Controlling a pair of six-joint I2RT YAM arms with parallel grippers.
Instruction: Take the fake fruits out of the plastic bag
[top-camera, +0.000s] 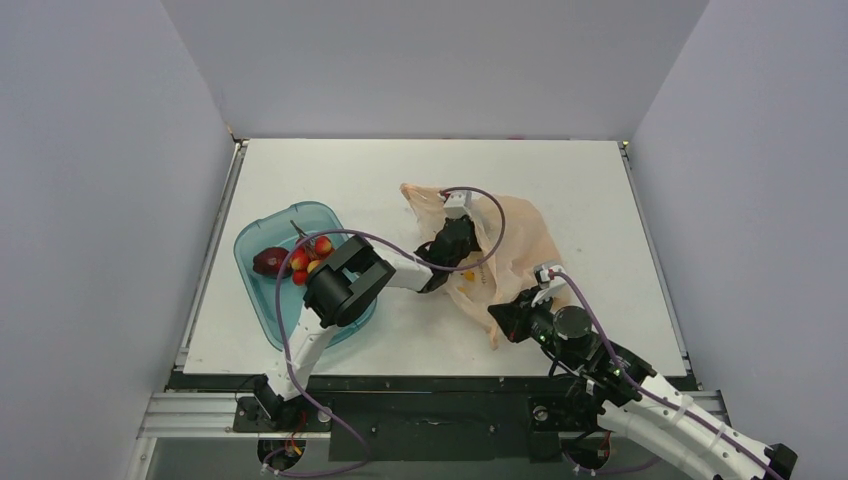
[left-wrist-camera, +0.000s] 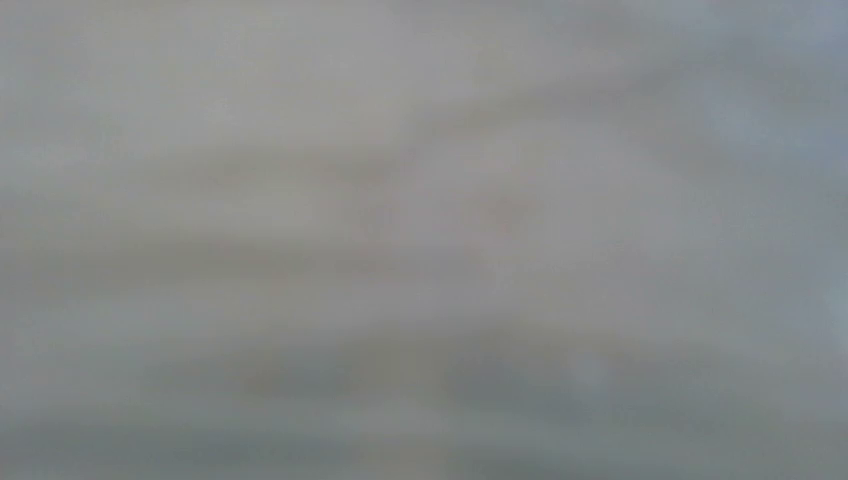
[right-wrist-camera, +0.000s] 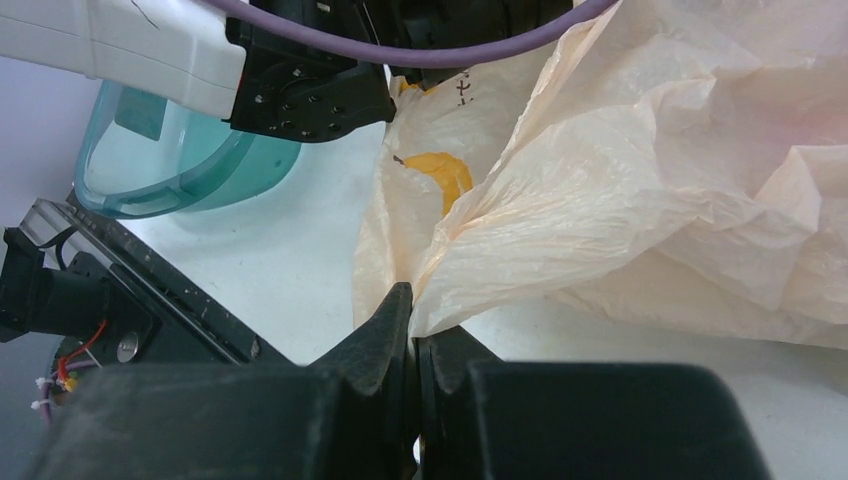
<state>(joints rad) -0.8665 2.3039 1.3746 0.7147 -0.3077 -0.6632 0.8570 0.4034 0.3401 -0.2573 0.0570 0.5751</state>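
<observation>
Pinching the near corner of the plastic bag (top-camera: 520, 240) at mid-worktop, the right gripper (right-wrist-camera: 412, 310) clamps it while the left gripper (top-camera: 456, 215) reaches inside, its jaws hidden, and fake fruits (top-camera: 300, 260) sit in the teal tray (top-camera: 250, 240) by the left edge.

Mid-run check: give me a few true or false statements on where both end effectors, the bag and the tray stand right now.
1. The right end effector is clamped on an edge of the plastic bag. True.
2. The teal tray holds nothing. False: a dark red fruit and a red-yellow grape bunch lie in it.
3. The left end effector hovers over the tray. False: it reaches into the bag.
4. The left wrist view shows only grey blur. True.
</observation>
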